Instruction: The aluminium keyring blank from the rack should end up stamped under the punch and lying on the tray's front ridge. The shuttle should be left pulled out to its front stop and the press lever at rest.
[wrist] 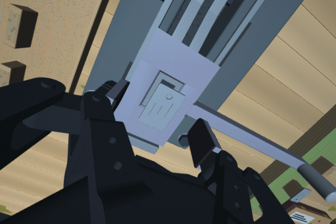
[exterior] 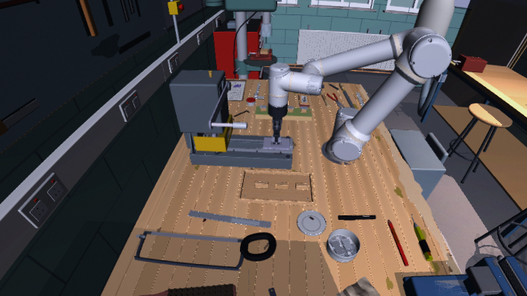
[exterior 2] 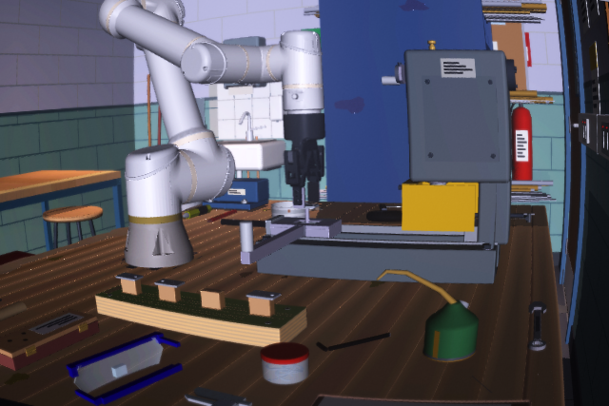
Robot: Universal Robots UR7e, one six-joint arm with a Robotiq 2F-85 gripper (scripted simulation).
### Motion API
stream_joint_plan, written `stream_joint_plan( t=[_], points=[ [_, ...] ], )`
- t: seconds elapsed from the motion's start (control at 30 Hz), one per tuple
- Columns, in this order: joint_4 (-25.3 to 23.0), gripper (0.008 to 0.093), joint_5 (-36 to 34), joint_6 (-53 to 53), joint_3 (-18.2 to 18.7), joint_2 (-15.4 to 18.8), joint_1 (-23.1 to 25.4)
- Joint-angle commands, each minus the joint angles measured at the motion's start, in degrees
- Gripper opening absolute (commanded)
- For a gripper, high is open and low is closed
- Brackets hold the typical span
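Note:
The punch is hidden behind the press's yellow guard (exterior: 210, 142) (exterior 2: 439, 207). The aluminium keyring blank (wrist: 162, 107) lies tilted across the recess of the shuttle (exterior: 277, 144) (exterior 2: 303, 228) (wrist: 165, 99), not flat in it; the shuttle sits at the front end of its rails. The shuttle's pull bar (wrist: 245, 136) runs off sideways to a round grip (wrist: 316, 179). The press lever (exterior: 229, 125) points out horizontally from the grey press (exterior: 198, 104) (exterior 2: 457, 116). The rack (exterior 2: 201, 313) holds three blanks on its blocks, with one block bare. The wooden tray (exterior: 276, 186) lies in front of the press. My gripper (exterior: 276, 139) (exterior 2: 303, 201) (wrist: 160, 132) hangs just above the blank, open and empty.
A drill press (exterior: 244, 14) stands behind the bench. A hacksaw (exterior: 190, 248), steel ruler (exterior: 230, 218), round tins (exterior: 343, 244), a marker (exterior: 356, 217) and screwdrivers lie on the front boards. A green oil can (exterior 2: 450, 328) and a red-lidded jar (exterior 2: 284, 362) stand near the rack.

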Motion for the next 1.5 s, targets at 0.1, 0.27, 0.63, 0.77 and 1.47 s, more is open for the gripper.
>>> stream_joint_plan(
  t=[0.1,0.27,0.63,0.77,1.47],
  points=[
    [1.9,0.0730,0.0,0.0,-1.2,-0.8,0.0],
    [3.1,0.0730,0.0,0.0,-1.9,-1.3,0.0],
    [3.2,0.0550,0.0,0.0,-1.9,-1.3,0.0],
    [3.2,0.0480,0.0,0.0,-1.9,-1.3,0.0],
    [16.3,0.0480,0.0,0.0,-11.4,-5.0,0.0]
  ],
)
